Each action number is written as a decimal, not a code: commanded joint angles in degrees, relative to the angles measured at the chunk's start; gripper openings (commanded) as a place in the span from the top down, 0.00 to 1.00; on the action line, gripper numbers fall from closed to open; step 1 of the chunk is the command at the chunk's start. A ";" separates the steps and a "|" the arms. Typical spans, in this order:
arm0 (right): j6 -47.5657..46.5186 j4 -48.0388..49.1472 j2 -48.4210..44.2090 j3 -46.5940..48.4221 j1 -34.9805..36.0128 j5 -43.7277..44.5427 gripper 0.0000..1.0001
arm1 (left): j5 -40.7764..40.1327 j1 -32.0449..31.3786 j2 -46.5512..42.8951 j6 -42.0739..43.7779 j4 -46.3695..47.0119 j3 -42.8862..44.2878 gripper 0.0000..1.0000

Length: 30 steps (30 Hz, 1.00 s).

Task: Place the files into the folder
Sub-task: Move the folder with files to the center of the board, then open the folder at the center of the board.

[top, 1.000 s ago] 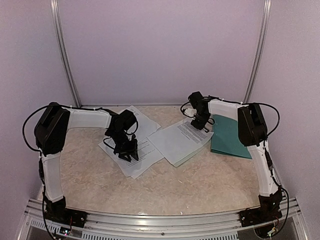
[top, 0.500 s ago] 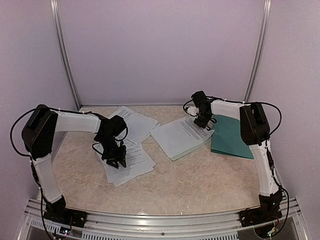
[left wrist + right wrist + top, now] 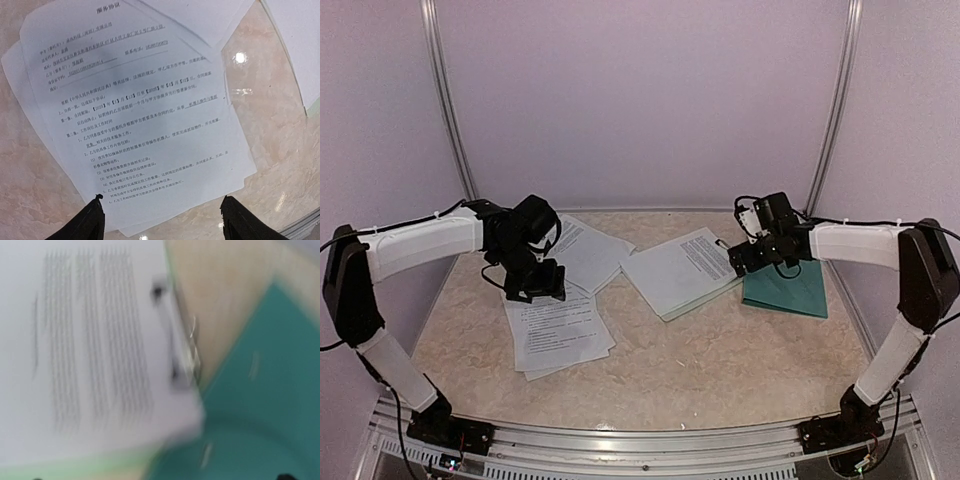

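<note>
Left gripper: jaws wide apart, nothing between, hovering over files at left of table. Files: loose overlapping sheets, more lying further back. Folder: closed, flat, at right. Right gripper: wrist view blurred, fingertips far apart at frame edge, holding nothing, above the spot where clipboard corner meets folder. Printed sheet lies on clipboard.

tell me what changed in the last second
The left gripper slid the loose files left and nearer, then opened above them. The right gripper opened and swung right, off the clipboard stack toward the folder. The folder stayed put.
</note>
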 commanded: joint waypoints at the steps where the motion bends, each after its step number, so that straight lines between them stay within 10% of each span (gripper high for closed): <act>1: 25.61 17.10 -13.45 -23.07 1.21 -5.10 0.01 | -8.38 -4.34 -0.91 3.32 7.05 3.95 0.22; 14: 66.07 40.50 -34.36 -53.45 10.39 10.97 0.09 | -9.16 -12.23 10.13 6.03 13.73 14.52 0.21; 30: 87.19 66.54 -13.40 -55.97 10.23 8.05 0.17 | -9.89 -14.47 11.48 5.14 11.75 15.01 0.22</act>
